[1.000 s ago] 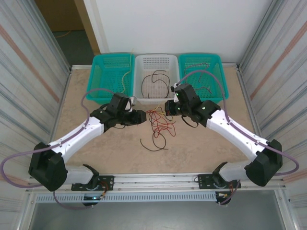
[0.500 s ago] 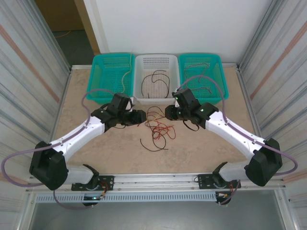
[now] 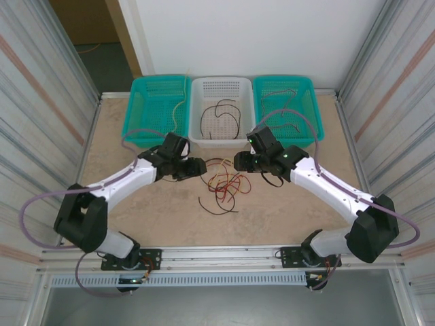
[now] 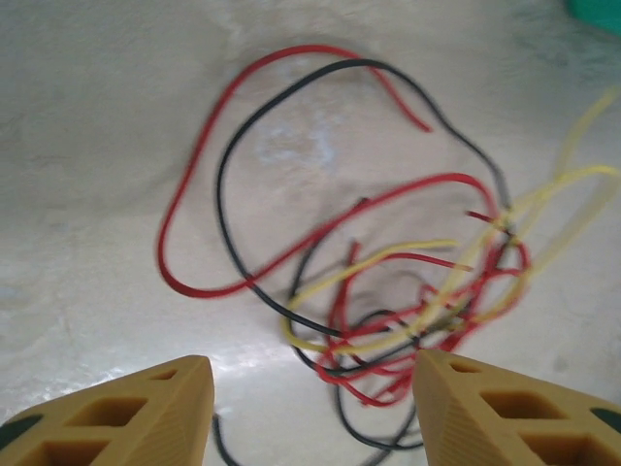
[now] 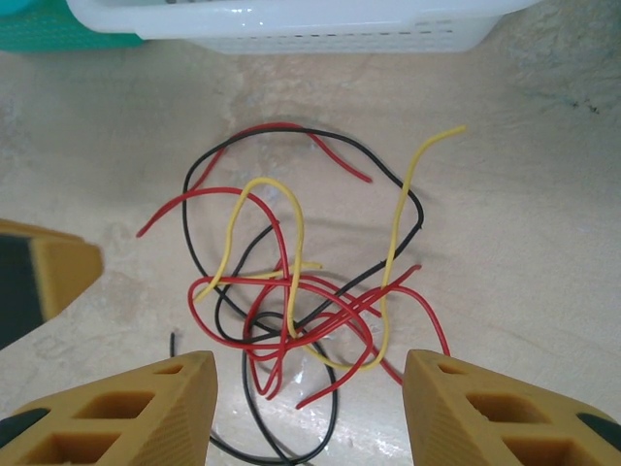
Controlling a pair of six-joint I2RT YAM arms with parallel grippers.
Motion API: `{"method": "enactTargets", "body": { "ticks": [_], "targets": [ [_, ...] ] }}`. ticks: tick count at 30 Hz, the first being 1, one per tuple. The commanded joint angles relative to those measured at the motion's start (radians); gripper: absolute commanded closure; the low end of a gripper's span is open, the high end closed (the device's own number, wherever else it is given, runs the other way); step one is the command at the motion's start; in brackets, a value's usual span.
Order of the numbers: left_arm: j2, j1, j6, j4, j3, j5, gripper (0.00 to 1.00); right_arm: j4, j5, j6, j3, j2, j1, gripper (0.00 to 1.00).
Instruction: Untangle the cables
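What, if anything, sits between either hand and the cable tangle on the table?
Nothing visible does. The left hand and right hand are both open and flank the cables, with only bare table between their fingers and the wires. The white basket sits beyond the tangle, out of the path.

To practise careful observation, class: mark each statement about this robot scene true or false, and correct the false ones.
1. The cables lie tangled on the table. True.
2. The white basket is empty. False: a black cable lies in it.
3. The left gripper and right gripper are both open, holding nothing. True.
4. Every cable in the tangle is red. False: there are red, black and yellow ones.
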Motion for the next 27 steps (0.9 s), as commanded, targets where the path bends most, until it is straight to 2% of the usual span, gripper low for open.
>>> {"method": "enactTargets", "body": {
  "ticks": [1, 4, 6, 11, 19, 24, 27],
  "targets": [
    [0.057, 0.006, -0.040, -0.002, 0.029, 0.028, 0.37, -0.023, 0.020, 0.005, 0.036, -0.022, 0.007, 0.47],
    [0.063, -0.007, -0.129, 0.046, 0.006, 0.030, 0.27, -0.021, 0.022, 0.008, 0.032, -0.028, 0.013, 0.47],
    [0.068, -0.006, -0.188, 0.095, -0.019, 0.025, 0.23, -0.012, 0.018, 0.011, 0.024, -0.028, 0.014, 0.47],
    [0.108, 0.005, -0.310, 0.195, -0.044, 0.026, 0.22, -0.006, 0.006, 0.013, 0.030, -0.009, 0.025, 0.48],
    [0.167, 0.013, -0.430, 0.257, -0.035, 0.010, 0.26, -0.009, 0.006, 0.013, 0.037, -0.012, 0.043, 0.48],
    [0.169, 0.036, -0.436, 0.247, -0.015, -0.019, 0.34, -0.006, 0.005, 0.017, 0.033, -0.010, 0.051, 0.48],
    [0.163, 0.059, -0.426, 0.239, -0.010, -0.017, 0.34, -0.007, 0.003, 0.016, 0.037, -0.007, 0.055, 0.48]
  ]
}}
